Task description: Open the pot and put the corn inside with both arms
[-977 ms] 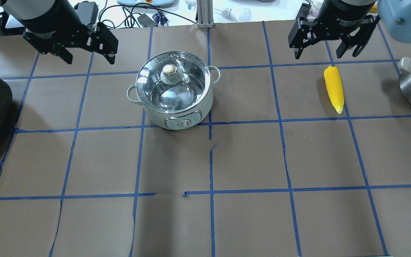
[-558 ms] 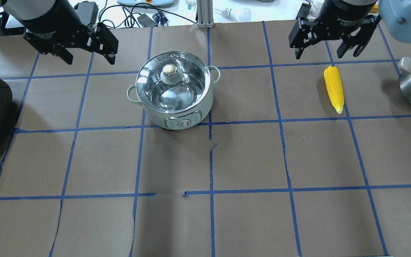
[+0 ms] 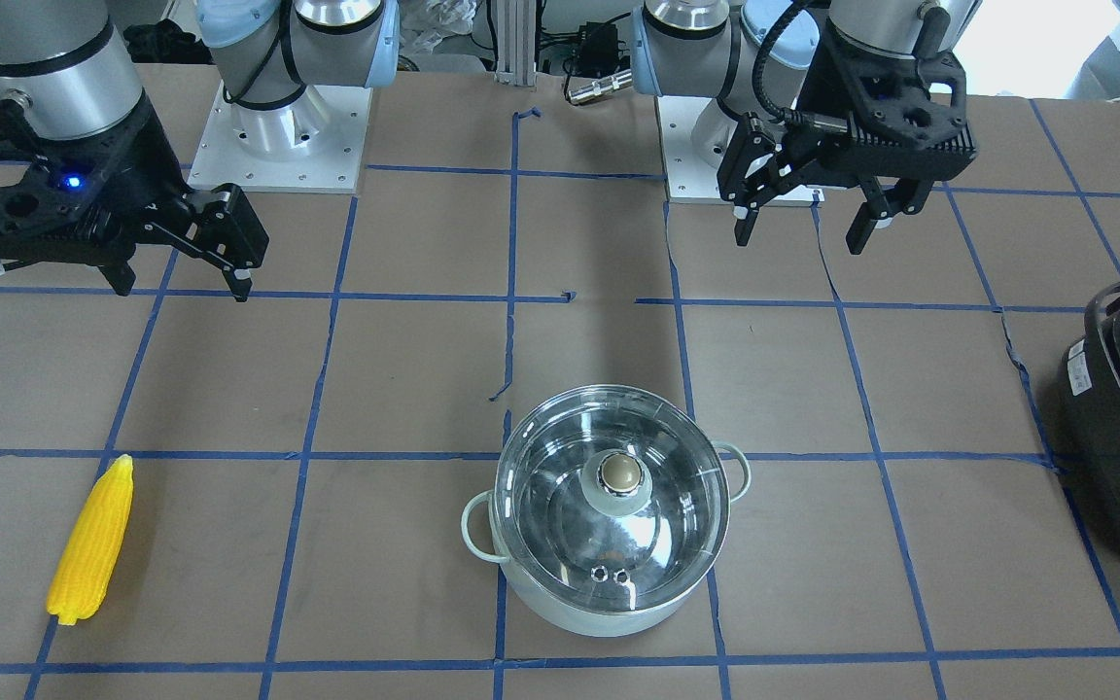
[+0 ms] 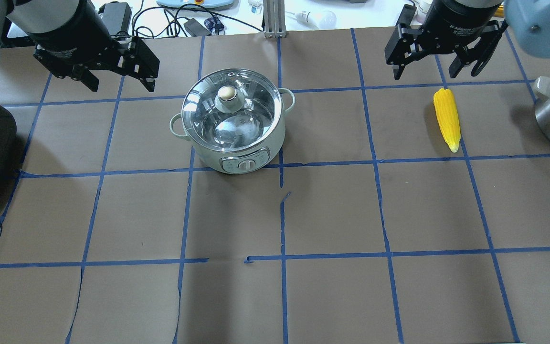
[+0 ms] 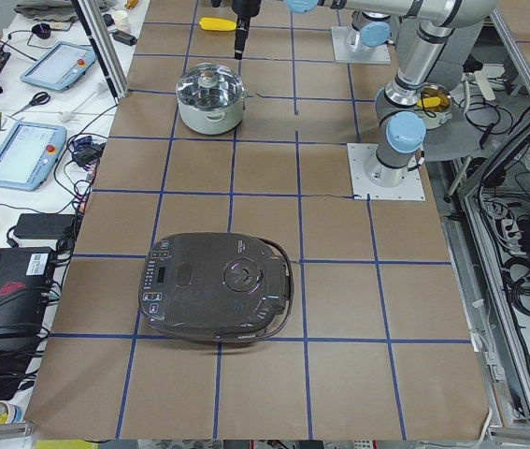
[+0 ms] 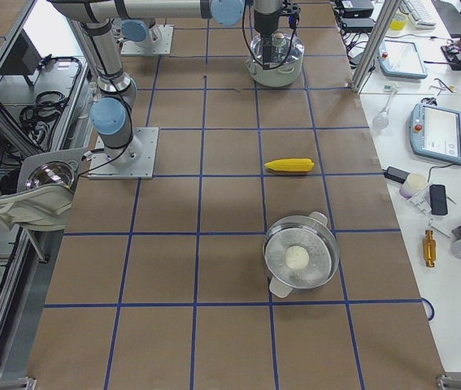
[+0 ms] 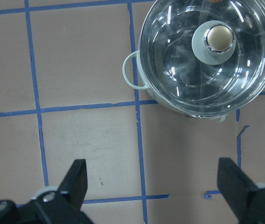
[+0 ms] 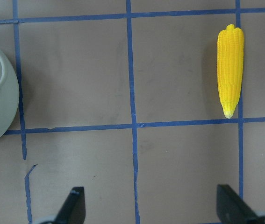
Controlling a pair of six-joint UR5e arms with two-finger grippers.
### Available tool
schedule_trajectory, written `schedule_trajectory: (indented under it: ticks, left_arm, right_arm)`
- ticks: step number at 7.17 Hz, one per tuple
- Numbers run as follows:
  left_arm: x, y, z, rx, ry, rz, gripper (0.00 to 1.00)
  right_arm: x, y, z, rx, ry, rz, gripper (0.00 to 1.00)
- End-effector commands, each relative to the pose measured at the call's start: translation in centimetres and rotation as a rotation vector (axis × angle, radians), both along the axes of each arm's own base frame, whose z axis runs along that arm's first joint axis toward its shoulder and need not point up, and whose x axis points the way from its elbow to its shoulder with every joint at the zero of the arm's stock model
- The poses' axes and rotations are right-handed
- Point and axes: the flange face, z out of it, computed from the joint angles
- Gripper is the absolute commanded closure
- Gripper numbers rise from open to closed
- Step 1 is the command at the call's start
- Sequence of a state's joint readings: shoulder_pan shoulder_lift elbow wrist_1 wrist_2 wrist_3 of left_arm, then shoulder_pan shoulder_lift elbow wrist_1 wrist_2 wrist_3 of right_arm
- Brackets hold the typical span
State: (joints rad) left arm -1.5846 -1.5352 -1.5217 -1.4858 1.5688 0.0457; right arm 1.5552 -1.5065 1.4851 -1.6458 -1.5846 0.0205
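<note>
The left pincer [image 4: 120,79] is held wide open and empty, high over the worktop [image 4: 332,210]. To its right the pale mint pot [image 4: 237,143] is stood with its glass lid [image 4: 251,112] on. The lid knob [image 4: 227,93] is judged to be the thing to grip first. In the left wrist view the knob [image 7: 218,38] is seen ahead and to the right of the midline between the fingers [image 7: 78,179], so a rightward shift is likely needed before any descent.

The right pincer [image 4: 425,67] is likewise spread wide and empty. The corn cob [image 4: 447,119] is laid flat, well apart from the pot on the right side and nearer this arm. Its long axis runs far to near, with the tapered tip toward the robot, so it lies across the line of the finger spread.

Both pincers are placed beyond the objects in the overhead view but on the robot's side in the front-facing view. Their true offset is therefore hidden by height.
</note>
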Motion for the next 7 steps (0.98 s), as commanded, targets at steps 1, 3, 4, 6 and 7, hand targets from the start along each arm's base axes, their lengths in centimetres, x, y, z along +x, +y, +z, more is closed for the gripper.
schedule_trajectory:
  ticks: [1, 3, 4, 6, 7]
  left_arm:
    - [0.04, 0.24, 0.13, -0.002, -0.003, 0.002, 0.0]
    - [-0.02, 0.29, 0.28, -0.005, 0.003, 0.001, 0.0]
    - [0.04, 0.35, 0.35, -0.007, -0.003, 0.002, 0.0]
    - [0.05, 0.23, 0.2, -0.004, -0.004, 0.007, 0.0]
    - [0.0, -0.01, 0.06, -0.001, 0.002, 0.012, 0.0]
  right_arm:
    - [-0.08, 0.03, 0.08, -0.002, 0.002, 0.001, 0.0]
    - [-0.08, 0.03, 0.09, -0.002, 0.002, -0.001, 0.0]
    - [-0.08, -0.02, 0.0, 0.0, 0.002, 0.001, 0.0]
    - [-0.08, 0.03, 0.08, -0.002, 0.002, 0.002, 0.0]
    - [-0.08, 0.06, 0.05, 0.001, 0.002, 0.002, 0.0]
